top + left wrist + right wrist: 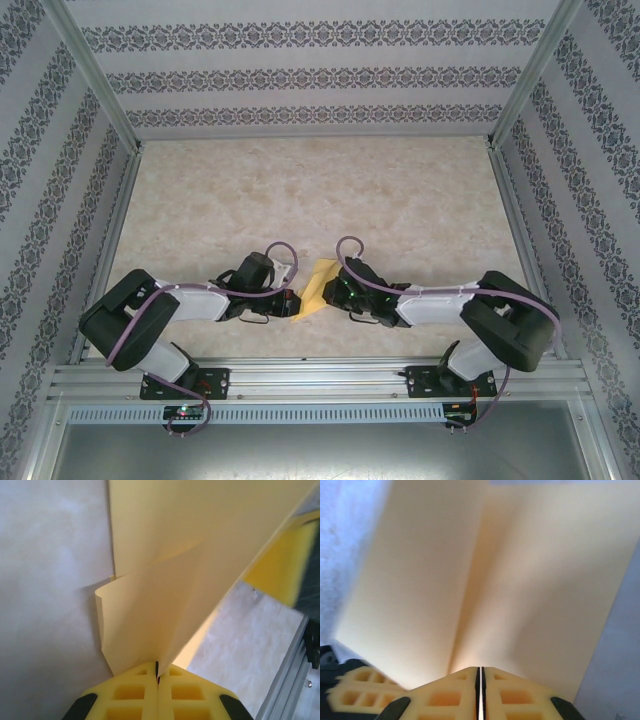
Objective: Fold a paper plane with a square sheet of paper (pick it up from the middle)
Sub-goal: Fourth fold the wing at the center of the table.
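The top camera looks down from above and behind the arm bases onto the whole table (300,190). Each wrist camera looks along its own fingers, very close to the yellow paper (316,288), the part all three views share (165,580) (485,580).

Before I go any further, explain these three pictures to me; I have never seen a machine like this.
The machine is two robot arms bolted side by side at the near edge of a marble-patterned table. One picture looks down from above and behind the arms. The other two come from small cameras on each wrist, looking out past that arm's own yellow fingers.

Between the arms is a yellow sheet of paper, bent and partly folded. Only the left arm grips it: the left pincer is closed on one edge, and the right pincer is opening at another edge, where a crease runs up the paper.
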### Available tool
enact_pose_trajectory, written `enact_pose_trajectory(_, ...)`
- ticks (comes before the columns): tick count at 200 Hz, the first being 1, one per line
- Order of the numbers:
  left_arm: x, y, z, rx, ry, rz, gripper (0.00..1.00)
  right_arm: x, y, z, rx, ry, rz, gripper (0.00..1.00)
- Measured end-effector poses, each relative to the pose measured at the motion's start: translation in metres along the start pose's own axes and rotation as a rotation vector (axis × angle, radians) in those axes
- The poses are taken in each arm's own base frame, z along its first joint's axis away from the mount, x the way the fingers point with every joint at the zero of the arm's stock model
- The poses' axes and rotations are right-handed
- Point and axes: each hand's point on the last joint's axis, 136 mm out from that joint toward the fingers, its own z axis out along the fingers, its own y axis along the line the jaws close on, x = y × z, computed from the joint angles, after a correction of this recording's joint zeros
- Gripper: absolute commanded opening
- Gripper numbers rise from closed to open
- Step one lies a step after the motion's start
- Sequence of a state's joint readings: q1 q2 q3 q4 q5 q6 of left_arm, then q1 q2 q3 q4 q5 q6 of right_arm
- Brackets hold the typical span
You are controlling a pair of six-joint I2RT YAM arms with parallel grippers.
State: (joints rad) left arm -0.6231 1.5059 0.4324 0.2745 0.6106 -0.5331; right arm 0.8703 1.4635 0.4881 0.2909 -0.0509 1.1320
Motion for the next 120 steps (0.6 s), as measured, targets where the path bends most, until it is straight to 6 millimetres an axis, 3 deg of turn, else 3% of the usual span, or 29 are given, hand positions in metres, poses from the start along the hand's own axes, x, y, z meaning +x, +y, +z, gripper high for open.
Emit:
enact_pose_trajectory(53,0.002,-0.002,0.000,0.015,0.011,0.028,0.01,-0.047,0.018,-0.053,-0.110,-0.137,-0.042,0.16)
enact_pose_trajectory(88,0.004,-0.004,0.002,0.028,0.025,0.027,0.00,-0.043,0.023,-0.081,-0.187,-0.173,-0.085,0.14)
enact_pose_trajectory(120,0.003,-0.005,0.003,0.034,0.032,0.021,0.00,-0.033,0.023,-0.074,-0.190,-0.115,-0.102,0.13)
